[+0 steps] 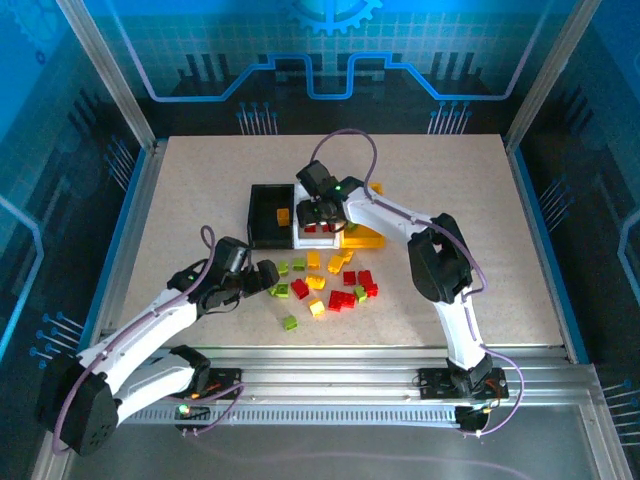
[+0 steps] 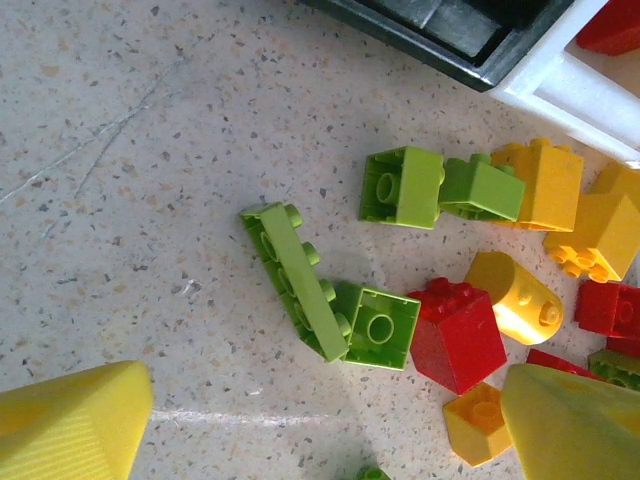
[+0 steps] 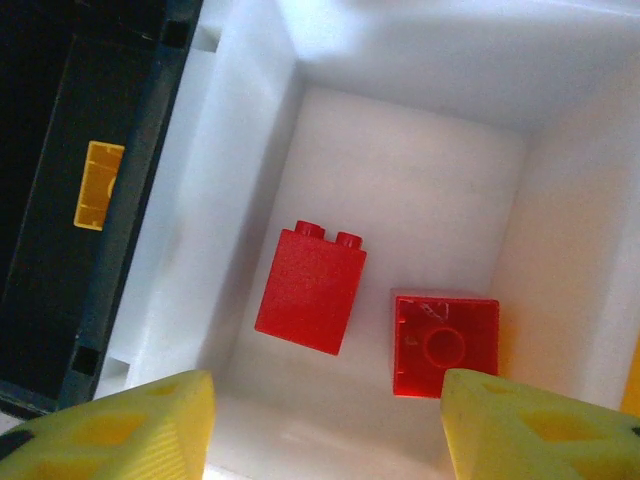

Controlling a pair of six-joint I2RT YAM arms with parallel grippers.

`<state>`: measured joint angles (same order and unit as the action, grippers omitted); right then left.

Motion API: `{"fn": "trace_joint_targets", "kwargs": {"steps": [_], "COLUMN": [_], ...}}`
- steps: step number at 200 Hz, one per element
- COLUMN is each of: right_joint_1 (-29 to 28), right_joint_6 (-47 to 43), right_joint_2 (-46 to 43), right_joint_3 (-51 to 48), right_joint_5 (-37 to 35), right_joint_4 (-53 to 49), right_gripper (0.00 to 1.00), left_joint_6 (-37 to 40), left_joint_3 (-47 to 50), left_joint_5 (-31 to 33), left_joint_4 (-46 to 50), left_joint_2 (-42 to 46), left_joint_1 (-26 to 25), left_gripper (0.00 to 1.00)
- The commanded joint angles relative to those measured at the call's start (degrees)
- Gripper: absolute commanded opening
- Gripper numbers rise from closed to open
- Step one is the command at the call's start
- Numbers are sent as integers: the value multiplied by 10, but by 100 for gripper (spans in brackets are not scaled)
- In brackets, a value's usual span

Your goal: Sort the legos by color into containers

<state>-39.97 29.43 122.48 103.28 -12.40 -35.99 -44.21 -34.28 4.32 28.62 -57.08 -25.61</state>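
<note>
The legos (image 1: 325,283) lie in a loose red, yellow and green pile on the table in front of the containers. My left gripper (image 1: 264,277) hovers open at the pile's left edge, nothing between its fingers (image 2: 70,430). Just ahead of it lie a long green brick (image 2: 295,280), a square green brick (image 2: 380,328) and a red brick (image 2: 458,333). My right gripper (image 3: 325,430) stands open above the white bin (image 3: 250,120), where two red bricks (image 3: 310,290) lie. The black bin (image 1: 268,215) holds a yellow brick (image 3: 100,185). The yellow bin (image 1: 365,238) stands right of the white one.
The three bins stand side by side at mid-table, with the right arm (image 1: 435,260) reaching over them from the right. Bare table surface (image 1: 180,220) lies left of the black bin, and more lies behind the bins. A blue-walled enclosure (image 1: 130,200) rings the table.
</note>
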Motion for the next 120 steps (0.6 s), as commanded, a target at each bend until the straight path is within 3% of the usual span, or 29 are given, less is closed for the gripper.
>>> {"fn": "trace_joint_targets", "kwargs": {"steps": [1,27,82,120], "right_joint_1": [-5,-16,-27,-22], "right_joint_6": [1,8,31,36], "right_joint_2": [-58,-129,-256,-321], "right_joint_3": [-18,-100,-244,-302], "right_joint_5": [11,23,25,9], "right_joint_4": [2,38,82,84], "right_gripper": [66,67,67,67], "left_joint_6": [-1,-9,-43,-44], "left_joint_3": [6,3,-15,-28], "left_joint_5": [-16,-15,-12,-1], "left_joint_4": [-16,-36,-114,-92], "left_joint_2": [-7,-37,-144,-204], "left_joint_1": [7,14,28,27], "left_gripper": [84,73,64,48]}}
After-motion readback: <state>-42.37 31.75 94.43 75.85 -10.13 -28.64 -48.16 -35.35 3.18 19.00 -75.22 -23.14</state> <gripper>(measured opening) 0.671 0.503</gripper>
